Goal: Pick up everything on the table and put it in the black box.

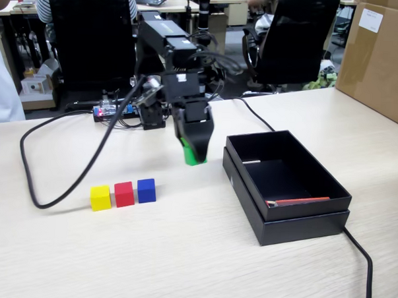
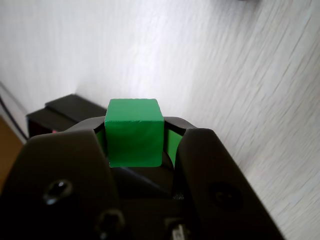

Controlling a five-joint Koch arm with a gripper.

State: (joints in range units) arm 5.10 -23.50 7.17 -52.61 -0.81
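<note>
One green cube (image 2: 134, 137) tight in my gripper (image 2: 136, 145), three more cubes on the table (image 1: 181, 254): yellow cube (image 1: 100, 197), red cube (image 1: 124, 194), blue cube (image 1: 146, 190).

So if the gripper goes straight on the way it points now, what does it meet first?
Probably the bare table. The gripper, shut on the green cube, points down, left of the black box; depth is unclear.

black office chairs (image 1: 92, 32) behind
</note>
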